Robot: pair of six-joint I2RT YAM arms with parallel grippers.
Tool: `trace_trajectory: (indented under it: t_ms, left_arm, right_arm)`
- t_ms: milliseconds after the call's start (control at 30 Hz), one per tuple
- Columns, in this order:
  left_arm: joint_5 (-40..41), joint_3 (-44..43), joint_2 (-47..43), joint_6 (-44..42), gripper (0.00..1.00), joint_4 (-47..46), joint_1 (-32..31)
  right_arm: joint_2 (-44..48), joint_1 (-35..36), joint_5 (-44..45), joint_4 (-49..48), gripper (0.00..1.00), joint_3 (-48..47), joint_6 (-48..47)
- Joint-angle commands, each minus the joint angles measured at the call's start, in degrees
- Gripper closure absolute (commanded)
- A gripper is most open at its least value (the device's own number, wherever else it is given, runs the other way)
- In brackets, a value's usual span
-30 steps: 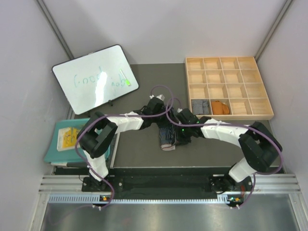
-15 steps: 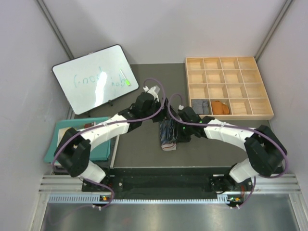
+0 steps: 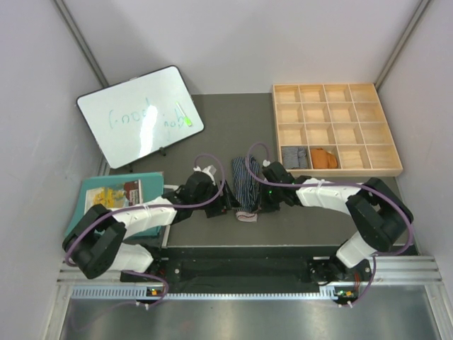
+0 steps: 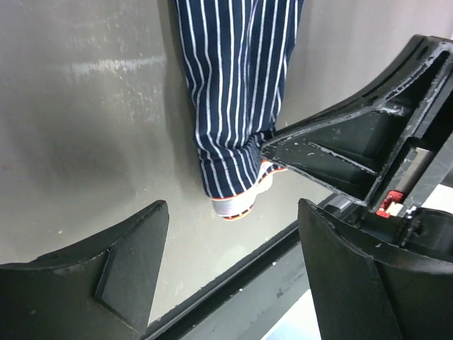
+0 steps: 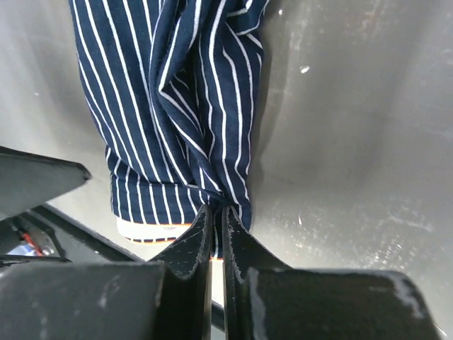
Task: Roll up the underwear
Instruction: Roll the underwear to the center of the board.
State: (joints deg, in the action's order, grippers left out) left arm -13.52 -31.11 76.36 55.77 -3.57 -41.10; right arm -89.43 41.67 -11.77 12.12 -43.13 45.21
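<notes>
Navy striped pair [image 5: 177, 106] lies mid tabletop [image 3: 219, 120], near hem pinched in your shut right hand [image 5: 217, 216], left hand [image 4: 230, 248] open just left of it: you're prob. starting the roll, so next turn that hem over twd the far end.

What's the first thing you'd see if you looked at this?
The dark blue stripy underwear lies in the middle of the table, the right arm's fingers pinched shut on its edge. The left arm's fingers stand open just beside it. You'd also spot the wooden tray at the far right, with a grey pair and an orange pair in two neighbouring boxes.
</notes>
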Motion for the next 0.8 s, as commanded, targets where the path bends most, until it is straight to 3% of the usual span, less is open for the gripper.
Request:
trace_trajectory:
  t_ms: [0,167,400,767]
  left_arm:
    - [-1.3,2.5,-1.7,3.6,0.22,-9.5,-0.2]
    - [-1.9,5.1,0.1,6.7,0.26,-15.1,-0.2]
    - [0.2,6.3,2.1,9.8,0.4,-11.5,-0.3]
    - [3.1,5.6,8.2,9.1,0.43,-13.9,-0.3]
  right_arm:
    - [-1.0,0.3,-1.5,-3.4,1.0,3.1,1.1]
    - [-0.8,0.3,-1.5,-3.8,1.0,3.6,1.4]
    - [-0.5,0.3,-1.6,-4.2,1.0,3.8,1.6]
    - [-0.6,0.9,-2.5,-6.6,1.0,5.5,2.4]
